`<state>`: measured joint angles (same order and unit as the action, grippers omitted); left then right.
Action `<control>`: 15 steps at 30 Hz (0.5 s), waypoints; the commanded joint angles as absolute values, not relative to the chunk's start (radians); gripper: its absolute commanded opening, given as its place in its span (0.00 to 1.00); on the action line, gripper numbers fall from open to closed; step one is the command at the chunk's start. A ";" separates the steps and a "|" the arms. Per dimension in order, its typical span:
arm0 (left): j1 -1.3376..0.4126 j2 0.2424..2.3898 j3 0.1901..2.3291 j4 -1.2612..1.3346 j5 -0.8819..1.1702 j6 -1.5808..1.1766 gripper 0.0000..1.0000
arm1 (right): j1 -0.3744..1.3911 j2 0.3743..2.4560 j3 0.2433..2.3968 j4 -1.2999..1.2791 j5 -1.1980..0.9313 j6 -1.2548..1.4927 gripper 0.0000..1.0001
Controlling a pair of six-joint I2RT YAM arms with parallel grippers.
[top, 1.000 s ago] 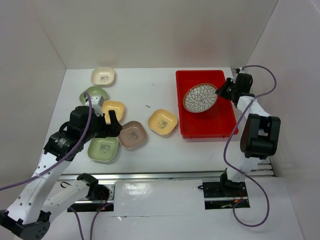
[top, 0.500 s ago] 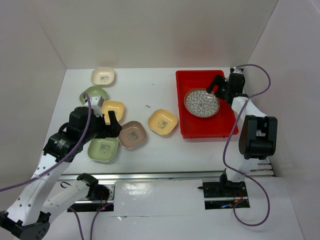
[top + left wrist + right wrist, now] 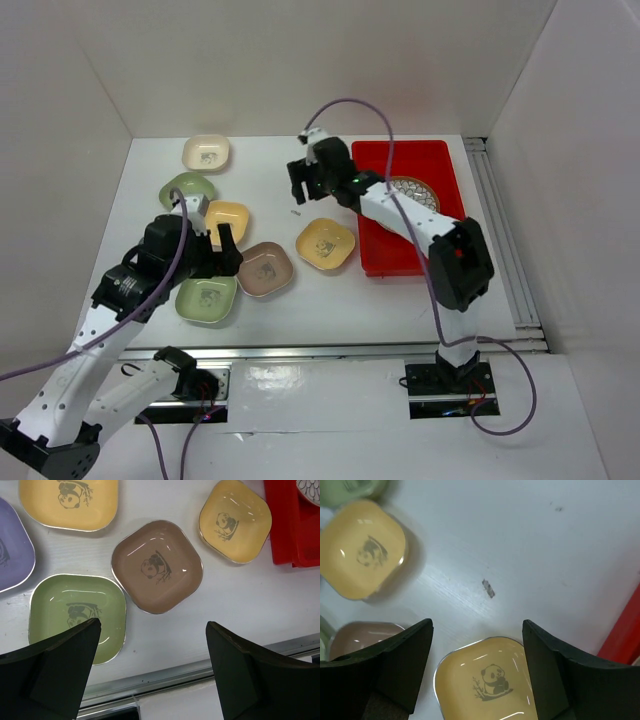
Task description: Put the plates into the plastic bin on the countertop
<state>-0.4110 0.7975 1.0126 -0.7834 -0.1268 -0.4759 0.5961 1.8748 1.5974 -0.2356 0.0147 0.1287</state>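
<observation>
The red plastic bin (image 3: 442, 160) sits at the right of the white countertop (image 3: 270, 180), with the round petal-patterned plate (image 3: 418, 190) lying in it, partly hidden by my right arm. My right gripper (image 3: 305, 194) hangs open and empty left of the bin, just above a yellow plate (image 3: 490, 685). Left of it lie a dusty pink plate (image 3: 264, 268), a green plate (image 3: 206, 298), a second yellow plate (image 3: 227, 218), another green one (image 3: 187, 187) and a cream one (image 3: 206, 152). My left gripper (image 3: 155, 680) is open and empty near the pink and green plates. A lavender plate (image 3: 10, 545) shows at the left wrist view's edge.
White walls enclose the countertop on three sides. A metal rail (image 3: 330, 350) runs along the near edge, in front of the arm bases. A small dark speck (image 3: 296, 211) lies on the table near the right gripper.
The right gripper let go of the round plate, which now lies flat in the bin, and swung left across the bin to above the yellow plate. The left arm stayed still.
</observation>
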 commanded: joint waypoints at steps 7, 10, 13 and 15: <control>-0.414 0.788 0.979 -0.733 -0.120 -0.474 1.00 | 0.594 2.080 1.691 -0.422 0.089 -0.112 0.77; -0.414 0.779 0.968 -0.721 -0.120 -0.474 1.00 | 0.571 2.080 1.664 -0.399 0.077 -0.124 0.77; -0.414 0.788 0.968 -0.710 -0.120 -0.474 1.00 | 0.545 2.056 1.611 -0.364 0.046 -0.124 0.78; -0.414 0.798 0.968 -0.710 -0.120 -0.474 1.00 | 0.535 2.056 1.601 -0.364 0.032 -0.124 0.78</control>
<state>-0.4110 0.7967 0.9699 -0.7650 -0.1257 -0.4751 0.5476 2.1067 1.6268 -0.3977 0.0597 -0.0994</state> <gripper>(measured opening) 0.997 0.776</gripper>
